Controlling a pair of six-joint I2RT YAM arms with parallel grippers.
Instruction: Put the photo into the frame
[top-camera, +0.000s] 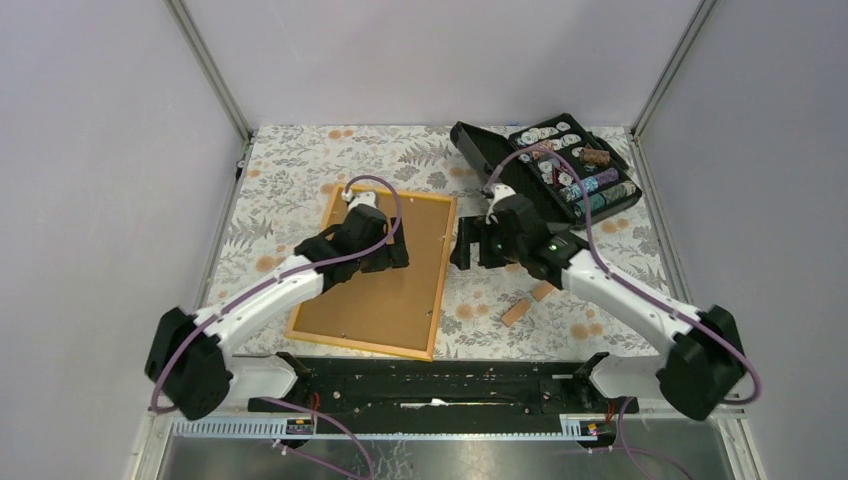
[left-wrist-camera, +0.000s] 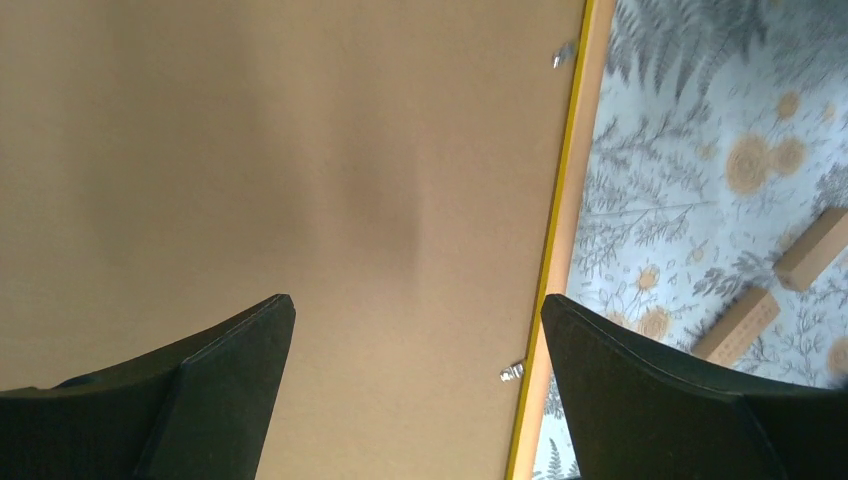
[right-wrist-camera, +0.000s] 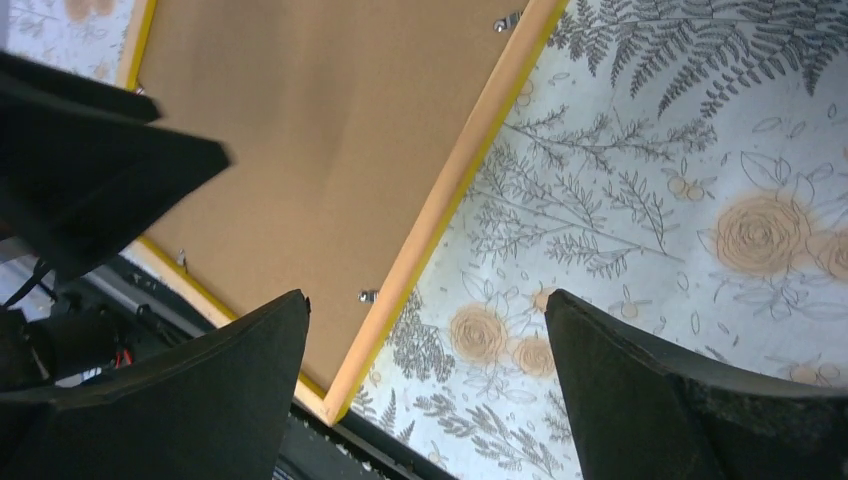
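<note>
A large, thin-bordered orange-yellow rectangular picture frame (top-camera: 385, 300) lies flat on the table, face down, with its brown board back upward. Its long axis runs almost from 12 to 6 o'clock, with the far end leaning slightly toward 1. The photo is not visible in any view, so I cannot tell whether it sits under the board.

The left gripper (top-camera: 388, 252) hangs over the far half of the board, inside the border, with its black fingers spread wide. In its wrist view the left gripper (left-wrist-camera: 415, 310) looks down at a slant on bare brown board, and the frame's right rail runs just beside its right finger.

The right gripper (top-camera: 468, 246) is at 3 o'clock from the frame's far half, just beside the right rail. Its fingers are also spread wide and hold nothing. Seen from its wrist, the right gripper (right-wrist-camera: 425, 300) straddles that rail. Small silver metal tabs (right-wrist-camera: 368, 295) dot the rail's inner edge; I cannot make out which way they are turned. For work on this rail the right arm looks nearer.

Two small tan wooden blocks (top-camera: 516, 312) lie on the grey floral tablecloth (top-camera: 300, 160) at 4 o'clock from the frame, apart from it. An open black case of chips (top-camera: 480, 145) sits at 2 o'clock, well apart. Nothing stands between either gripper and the frame.
</note>
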